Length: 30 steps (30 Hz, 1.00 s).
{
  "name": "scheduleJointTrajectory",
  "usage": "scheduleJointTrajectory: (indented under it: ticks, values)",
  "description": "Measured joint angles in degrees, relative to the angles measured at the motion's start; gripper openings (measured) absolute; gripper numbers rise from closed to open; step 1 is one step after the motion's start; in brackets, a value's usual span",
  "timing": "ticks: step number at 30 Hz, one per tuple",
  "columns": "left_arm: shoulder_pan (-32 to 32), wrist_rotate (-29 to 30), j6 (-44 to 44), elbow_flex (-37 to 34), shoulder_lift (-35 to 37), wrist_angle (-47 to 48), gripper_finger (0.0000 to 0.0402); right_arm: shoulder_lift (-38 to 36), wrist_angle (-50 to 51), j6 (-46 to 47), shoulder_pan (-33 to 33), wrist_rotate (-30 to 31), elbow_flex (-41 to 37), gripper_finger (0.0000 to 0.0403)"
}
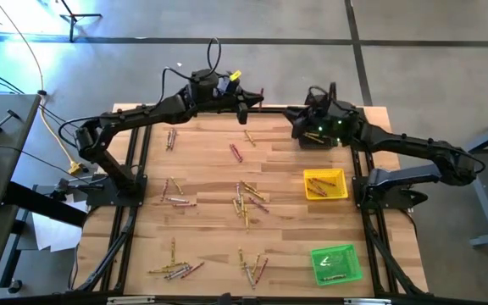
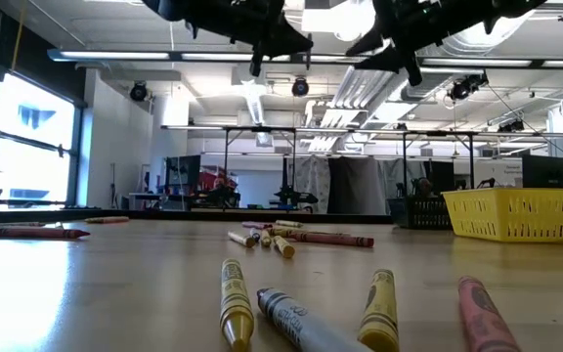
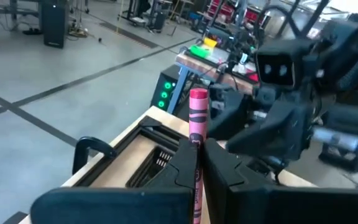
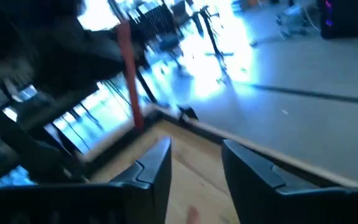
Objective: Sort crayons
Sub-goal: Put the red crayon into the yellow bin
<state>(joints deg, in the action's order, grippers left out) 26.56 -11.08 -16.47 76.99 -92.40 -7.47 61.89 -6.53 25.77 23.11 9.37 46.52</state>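
At top centre, our left hand point(image 3: 197, 163) clenches a pink crayon point(image 3: 197, 115), offering it to our released right hand point(image 4: 194, 163).

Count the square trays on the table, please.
2 clearly: the yellow tray at the right edge mid-table, and the green tray nearer the front right. A third may sit hidden under the right arm.

Two dark arms enter from above, both well above desk point(image 2: 115, 284). Left pincer point(image 2: 258, 59) and right pincer point(image 2: 413, 66) hang near each other. Below them, crayons point(image 2: 291, 238) scattered on desk; four more crayons nearest camera. Yellow tray point(image 2: 521, 215) below right pincer, off to side.
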Motion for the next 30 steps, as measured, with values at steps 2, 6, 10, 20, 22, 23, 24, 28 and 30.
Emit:
scheduleJointTrajectory:
  ticks: [2, 6, 10, 20, 22, 23, 24, 28, 30]
  values:
    - [-0.75, 1.13, -0.63, 0.31, 0.0, 0.05, 0.0001, 0.0, -2.69, 1.55, 0.27, -0.88, 0.0, 0.0145]
    - [-2.04, 4.01, -4.95, 1.63, 0.0, -0.22, 0.0001, 0.0, -5.18, 7.54, 0.15, -2.36, 0.0, 0.0157]
    - [-3.42, 5.62, -7.87, 2.7, 0.0, -0.09, 0.0001, 0.0, -7.83, 10.75, -1.52, -4.03, 0.0, 0.0158]
    - [-5.3, 7.35, -10.73, 3.37, 0.0, -0.16, 0.0001, 2.4, -2.05, 6.58, -4.43, -3.83, 6.41, 0.0158]
    - [-5.69, 7.35, -11.4, 3.37, 0.0, -0.15, 0.0001, 3.99, 1.82, 4.88, -4.63, -3.83, 9.25, 0.0158]
    - [-5.91, 7.3, -11.41, 3.38, 0.0, -0.15, 0.0001, 4.84, 3.73, 3.98, -4.77, -3.83, 10.75, 0.0158]
    - [-6.16, 7.19, -11.42, 3.39, 0.0, -0.14, 0.0001, 5.74, 5.82, 3.34, -4.85, -3.82, 12.28, 0.0158]
    - [-6.83, 6.43, -11.41, 3.39, 0.0, -0.14, 0.0001, 8.99, 12.86, 0.75, -4.85, -3.81, 18.07, 0.0158]
    - [-6.94, 5.96, -11.43, 3.39, 0.0, -0.12, 0.0001, 10.21, 14.88, -0.44, -4.85, -3.81, 20.26, 0.0158]
